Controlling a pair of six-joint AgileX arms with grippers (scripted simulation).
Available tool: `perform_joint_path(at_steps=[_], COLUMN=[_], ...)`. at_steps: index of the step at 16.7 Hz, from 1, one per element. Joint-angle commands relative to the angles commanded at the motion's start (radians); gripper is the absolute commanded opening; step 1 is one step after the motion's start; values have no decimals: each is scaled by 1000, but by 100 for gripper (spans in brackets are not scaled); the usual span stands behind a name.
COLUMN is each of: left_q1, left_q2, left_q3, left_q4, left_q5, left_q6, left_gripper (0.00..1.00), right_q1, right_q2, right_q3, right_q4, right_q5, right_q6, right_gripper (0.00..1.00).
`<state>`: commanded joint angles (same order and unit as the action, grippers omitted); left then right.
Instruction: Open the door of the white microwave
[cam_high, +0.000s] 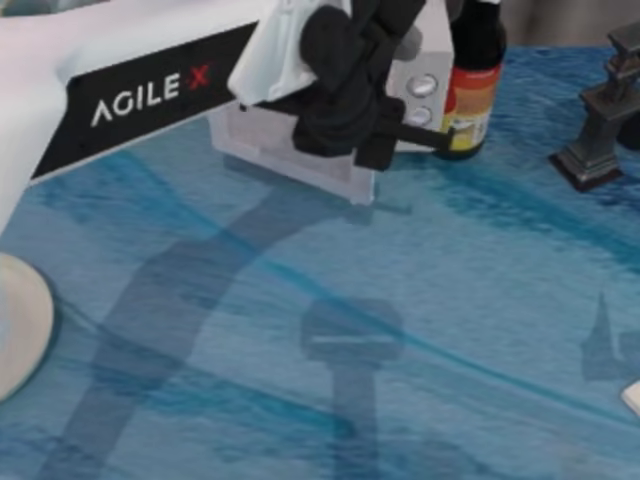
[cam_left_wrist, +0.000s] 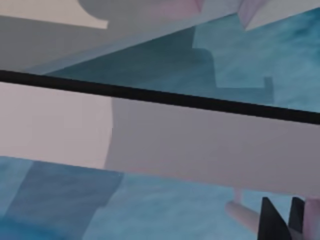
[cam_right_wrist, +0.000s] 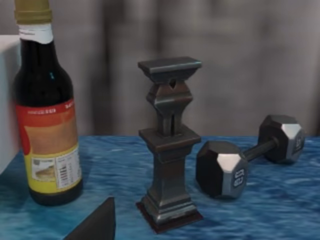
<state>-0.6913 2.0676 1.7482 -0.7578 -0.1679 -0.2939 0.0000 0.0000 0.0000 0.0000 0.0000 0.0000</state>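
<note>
The white microwave (cam_high: 425, 60) stands at the far edge of the blue worktop (cam_high: 420, 330), a little right of the middle in the top view, and the AgileX left arm covers most of it. Its two round silver knobs (cam_high: 421, 85) show on the front just beside the dark bottle (cam_high: 475, 70), which stands touching or nearly touching the oven's right side. The door (cam_high: 300, 155) stands swung out from the front toward the camera, its pale panel reaching down over the worktop below the arm. The left claw (cam_high: 400, 135) is right at the door's outer end, in front of the knobs; one dark finger points toward the bottle, but whether the claw is apart or clamped on the panel cannot be told. The left wrist view shows a pale panel (cam_left_wrist: 210, 145) with a dark edge strip crossing the frame over the blue surface. The right claw does not show in the top view; its wrist camera looks at the bottle (cam_right_wrist: 47, 115), a dark metal stand (cam_right_wrist: 169, 150) and a dumbbell (cam_right_wrist: 240, 160) on the worktop, the stand just beside the dumbbell and apart from the bottle.
</note>
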Motion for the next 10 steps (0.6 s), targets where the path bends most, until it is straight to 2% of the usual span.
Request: perform_joint_path(at_steps=[4, 10], left_q1=[17, 18], left_q2=[-58, -62], left_q3=[-76, -82], left_q4=[40, 43], left_q5=[36, 39], left_q6=[67, 73], left_gripper=[0, 0], right_q1=[0, 0], right_q2=[0, 0], right_q3=[0, 0], right_q4=[0, 0], right_q5=[0, 0], right_q6=[0, 0], right_gripper=[100, 100])
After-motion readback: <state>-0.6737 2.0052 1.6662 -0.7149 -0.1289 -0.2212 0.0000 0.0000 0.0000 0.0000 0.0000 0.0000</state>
